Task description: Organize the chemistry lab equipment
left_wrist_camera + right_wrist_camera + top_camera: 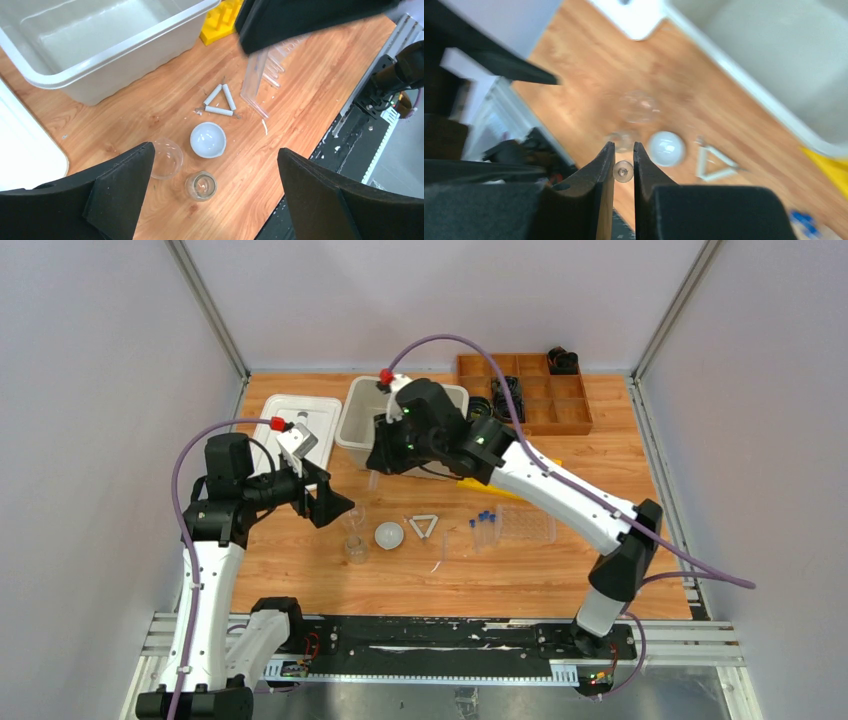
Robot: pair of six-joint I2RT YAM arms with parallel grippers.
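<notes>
Your left gripper [215,154] hangs over the wooden table [300,90] with its fingers wide apart. The white round dish [207,140] lies between them. Two small clear glass beakers [166,158] stand at its 8 and 6 o'clock, and the white triangle frame [220,102] lies at about 12 o'clock. Your right gripper [624,150] is clamped on a thin clear tube [623,172], seen end-on; in the right wrist view the dish lies at 2 o'clock from it.

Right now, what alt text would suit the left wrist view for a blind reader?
The open left tool hangs over a wooden table, its two black fingers framing a white dish, a white triangle and two clear beakers. A pale bin stands behind.
</notes>
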